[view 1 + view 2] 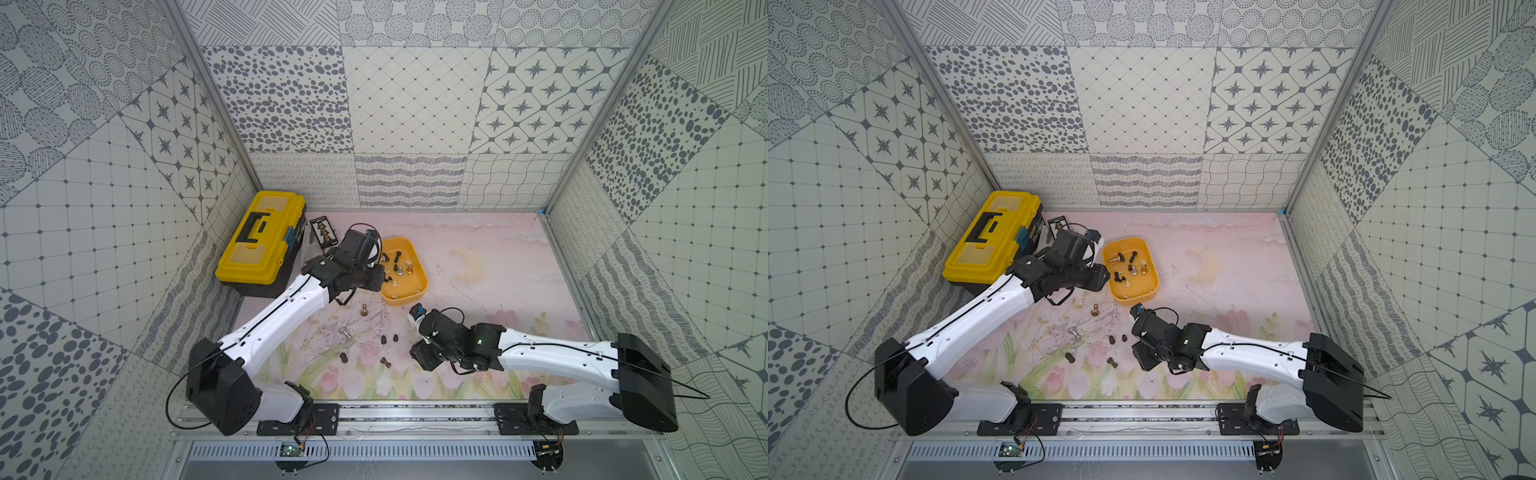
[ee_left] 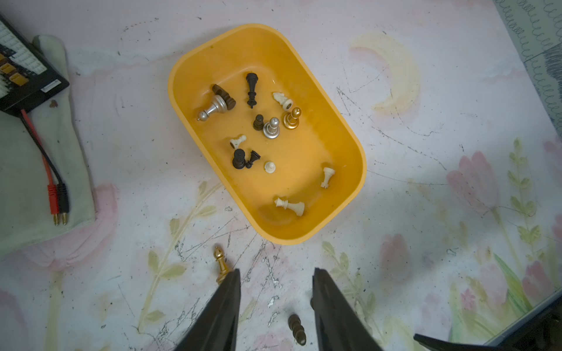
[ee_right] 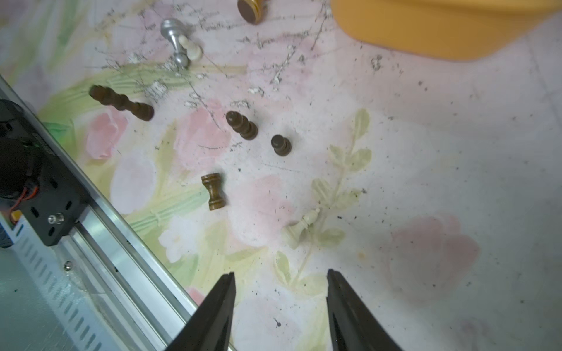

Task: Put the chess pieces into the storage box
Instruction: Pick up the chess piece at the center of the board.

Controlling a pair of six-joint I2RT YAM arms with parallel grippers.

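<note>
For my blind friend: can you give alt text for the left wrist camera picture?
An orange-yellow storage box on a flowered mat holds about a dozen small chess pieces, black, cream, silver and gold. Nearest the camera, the left gripper stands open and empty, a gold piece beside one finger and a dark piece lying between the two.

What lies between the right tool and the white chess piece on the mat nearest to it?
Nothing. In the right wrist view, only bare mat separates the open right tool from the toppled white piece.
</note>
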